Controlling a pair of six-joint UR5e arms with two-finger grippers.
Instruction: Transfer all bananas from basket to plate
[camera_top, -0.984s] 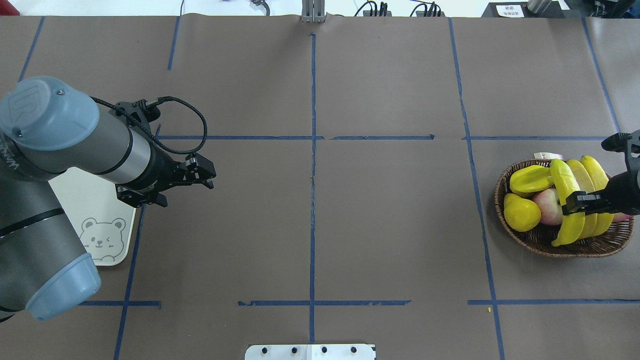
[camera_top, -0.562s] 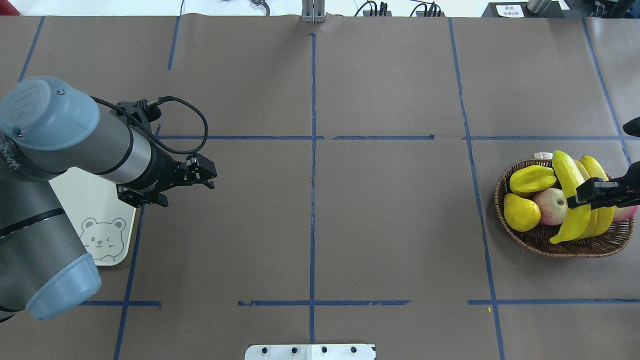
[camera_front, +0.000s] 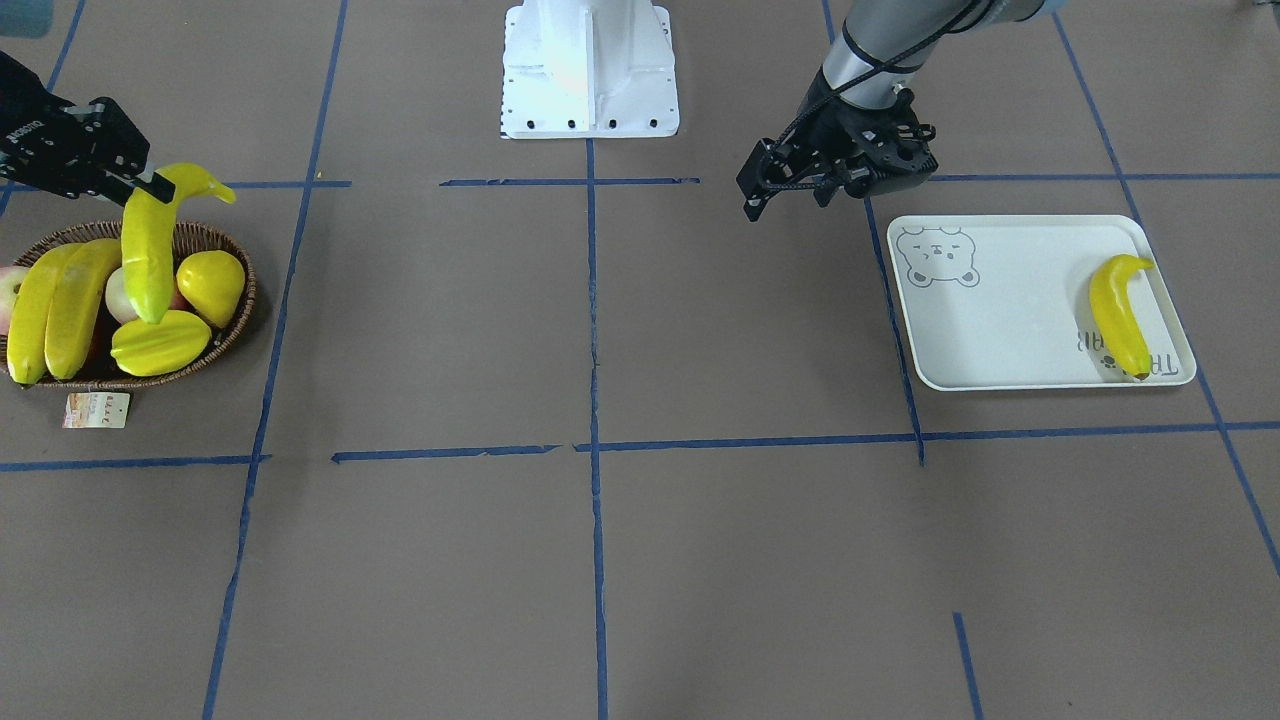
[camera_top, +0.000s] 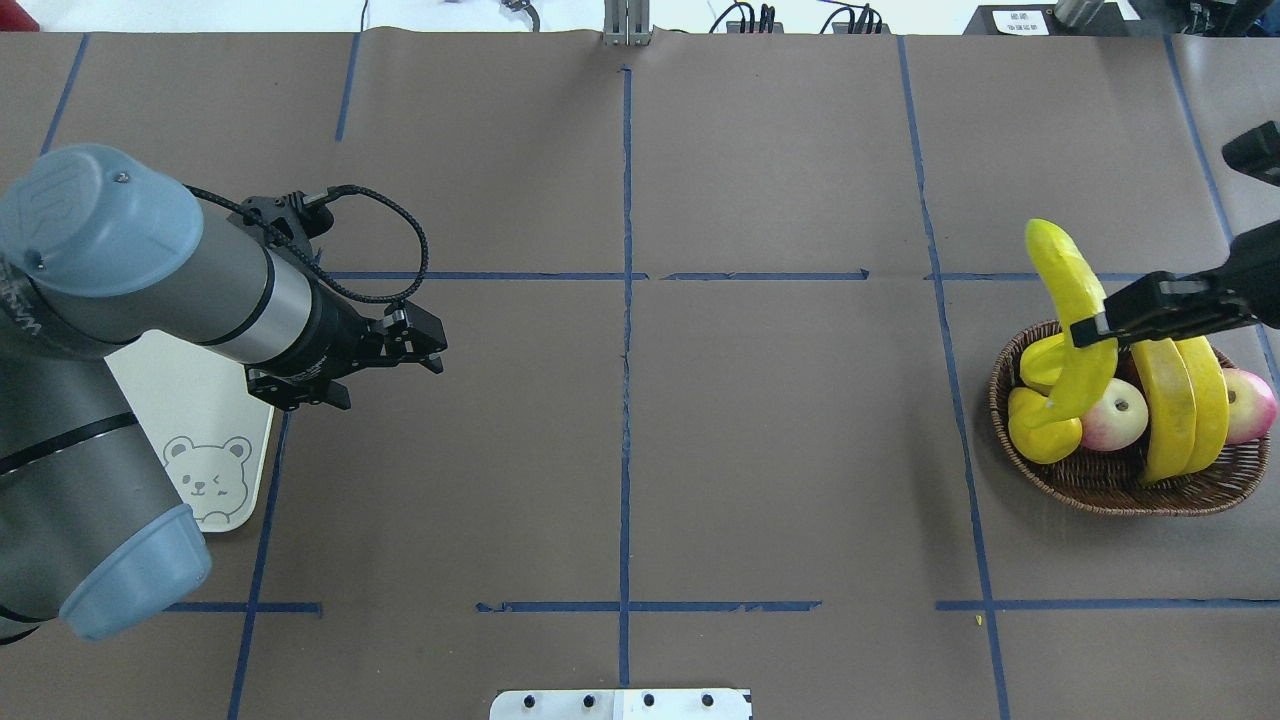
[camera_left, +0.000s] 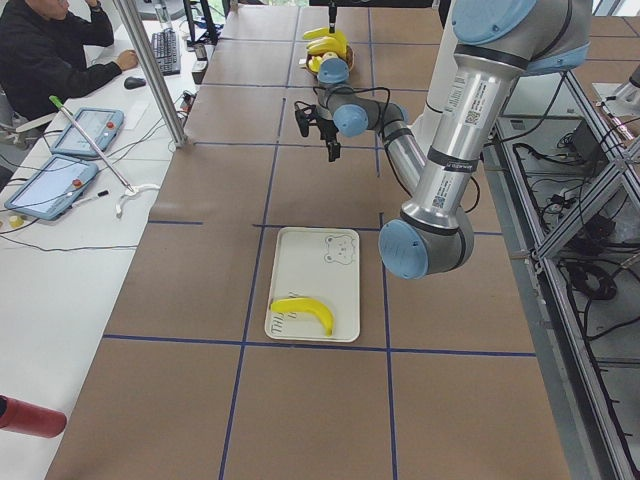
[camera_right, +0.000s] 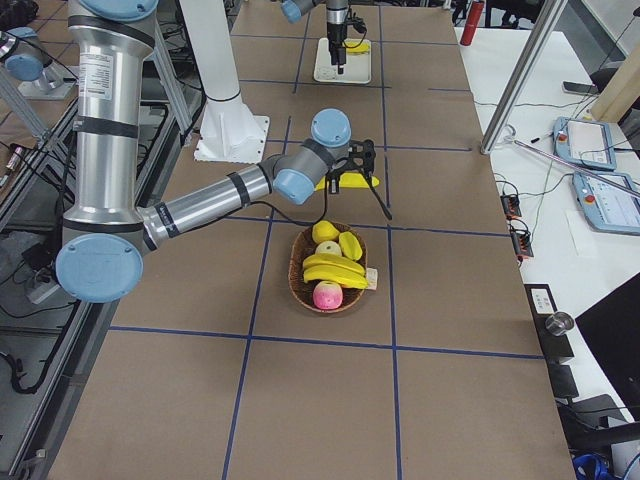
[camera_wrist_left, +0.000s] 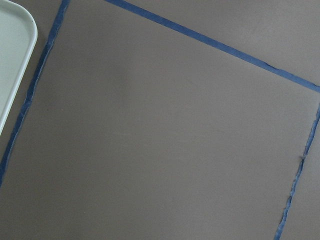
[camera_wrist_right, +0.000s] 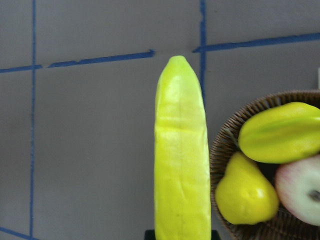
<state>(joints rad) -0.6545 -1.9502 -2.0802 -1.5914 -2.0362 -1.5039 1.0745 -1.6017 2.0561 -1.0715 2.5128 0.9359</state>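
Logged 1 banana (camera_front: 1117, 312) on plate (camera_front: 1000, 320), frame right; 2nd banana (camera_top: 1068, 280) clamped in R jaws above basket (camera_top: 1110, 497); 2 bananas (camera_top: 1165, 410) to go. L jaws apart.

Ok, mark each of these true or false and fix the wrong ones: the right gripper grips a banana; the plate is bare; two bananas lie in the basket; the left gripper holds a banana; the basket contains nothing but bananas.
1. The right gripper grips a banana. True.
2. The plate is bare. False: one banana on the plate lies near its end.
3. Two bananas lie in the basket. True.
4. The left gripper holds a banana. False: it is empty, over the table beside the plate.
5. The basket contains nothing but bananas. False: a starfruit, a yellow pear and apples are in it too.
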